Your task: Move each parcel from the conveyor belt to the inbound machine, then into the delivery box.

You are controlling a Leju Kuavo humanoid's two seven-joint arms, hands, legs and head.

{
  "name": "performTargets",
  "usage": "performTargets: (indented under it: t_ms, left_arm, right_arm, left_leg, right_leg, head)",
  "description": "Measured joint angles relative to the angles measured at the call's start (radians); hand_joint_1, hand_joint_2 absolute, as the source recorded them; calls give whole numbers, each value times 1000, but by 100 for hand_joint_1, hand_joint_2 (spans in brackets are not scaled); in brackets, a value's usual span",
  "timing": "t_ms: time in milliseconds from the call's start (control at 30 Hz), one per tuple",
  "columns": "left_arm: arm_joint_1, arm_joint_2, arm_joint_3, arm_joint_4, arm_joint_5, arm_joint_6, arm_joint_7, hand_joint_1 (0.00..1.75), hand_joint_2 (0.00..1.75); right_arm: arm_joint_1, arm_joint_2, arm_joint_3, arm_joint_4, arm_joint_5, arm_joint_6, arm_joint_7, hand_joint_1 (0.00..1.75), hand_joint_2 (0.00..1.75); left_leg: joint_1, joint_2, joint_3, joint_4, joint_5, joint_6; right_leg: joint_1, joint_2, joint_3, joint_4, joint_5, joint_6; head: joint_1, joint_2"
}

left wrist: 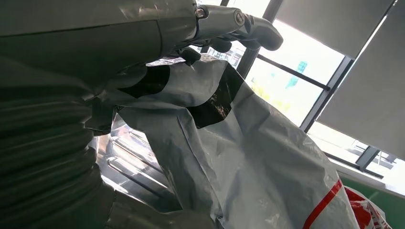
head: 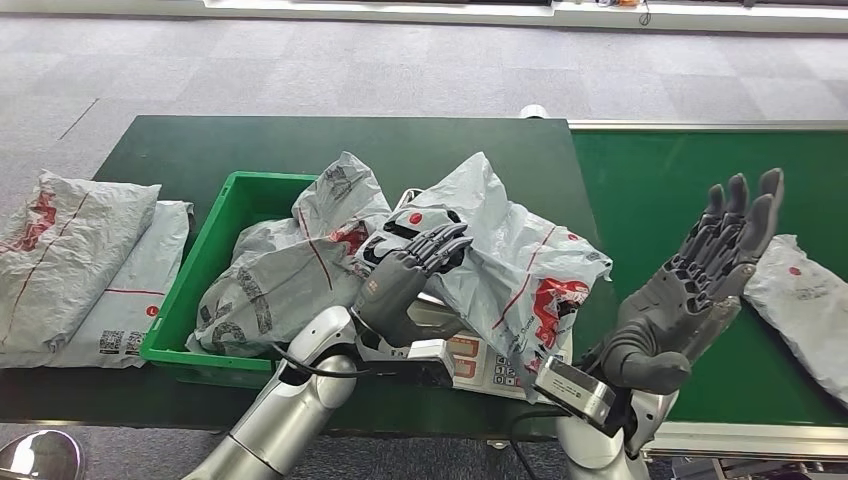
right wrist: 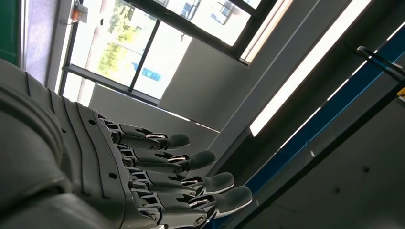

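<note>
My left hand (head: pixel 405 275) is at a crumpled grey parcel (head: pixel 510 260) with red print, which rests on the inbound machine (head: pixel 480 360), a flat scale with a keypad. In the left wrist view its fingers (left wrist: pixel 239 24) reach out nearly straight above the parcel. Beside it, the green delivery box (head: pixel 190 290) holds another grey parcel (head: pixel 290 270) that bulges over its rim. My right hand (head: pixel 700 280) is raised, fingers straight and spread (right wrist: pixel 143 176), holding nothing, above the green conveyor belt (head: pixel 660 190). A further parcel (head: pixel 805 300) lies on the belt at the far right.
Two flat grey parcels (head: pixel 70 250) (head: pixel 140 290) lie on the dark green table left of the box. The table's far half (head: pixel 300 145) is bare. Grey carpet lies beyond the table and belt.
</note>
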Motion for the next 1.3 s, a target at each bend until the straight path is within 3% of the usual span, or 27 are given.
performTargets:
  t_ms: [67,100,133,233,267,333,433,533,633,1067,1200,1300]
  left_arm:
    - [-1,-2,-5,8,0,7,2,0,175]
    - [-1,-4,-6,11,-1,13,3,10,175]
    - [-1,-5,-8,15,-5,23,6,36,175]
    - [-1,-6,-20,23,-54,103,34,147,175]
    - [-1,-6,-25,24,-80,144,50,165,175]
    - [-1,-7,-38,25,-149,229,96,175,175]
    - [-1,-7,-63,24,-290,338,199,175,175]
    - [-4,-6,-91,31,-517,435,366,175,175]
    - [-6,-6,-107,47,-658,480,461,175,175]
    - [-9,-6,-109,80,-677,491,490,175,175]
    - [-10,-6,-109,81,-677,491,490,4,175]
    - [-10,-6,-109,81,-677,491,492,0,175]
  right_arm:
    - [-1,1,1,4,0,0,0,0,0]
    - [-1,1,2,5,-1,0,0,0,0]
    - [-1,1,3,7,-2,0,0,0,0]
    - [-2,1,4,9,-1,0,2,0,131]
    - [-1,1,5,9,1,0,3,0,175]
    - [-1,1,7,9,3,0,6,0,175]
    - [0,1,13,9,10,0,12,0,175]
    - [2,1,22,9,27,0,25,0,175]
    - [6,1,26,9,36,0,30,0,175]
    - [41,1,27,-13,51,0,28,0,175]
    - [50,1,27,-20,53,0,28,0,175]
    - [59,1,26,-25,56,0,28,0,175]
  left_leg:
    - [0,0,0,0,0,0]
    - [0,0,0,0,0,0]
    - [0,0,0,0,0,0]
    - [0,0,0,0,0,0]
    - [0,0,0,0,0,0]
    - [0,0,0,0,0,0]
    - [0,0,0,0,0,0]
    - [0,0,0,0,0,0]
    - [0,0,0,0,0,0]
    - [0,0,0,0,0,0]
    - [0,0,0,0,0,0]
    - [0,0,0,0,0,0]
  right_leg:
    - [0,0,0,0,0,0]
    - [0,0,0,0,0,0]
    - [0,0,0,0,0,0]
    - [0,0,0,0,0,0]
    - [0,0,0,0,0,0]
    - [0,0,0,0,0,0]
    - [0,0,0,0,0,0]
    - [0,0,0,0,0,0]
    - [0,0,0,0,0,0]
    - [0,0,0,0,0,0]
    - [0,0,0,0,0,0]
    - [0,0,0,0,0,0]
  head:
    - [0,0]
    - [0,0]
    - [0,0]
    - [0,0]
    - [0,0]
    - [0,0]
    - [0,0]
    - [0,0]
    - [0,0]
    - [0,0]
    - [0,0]
    - [0,0]
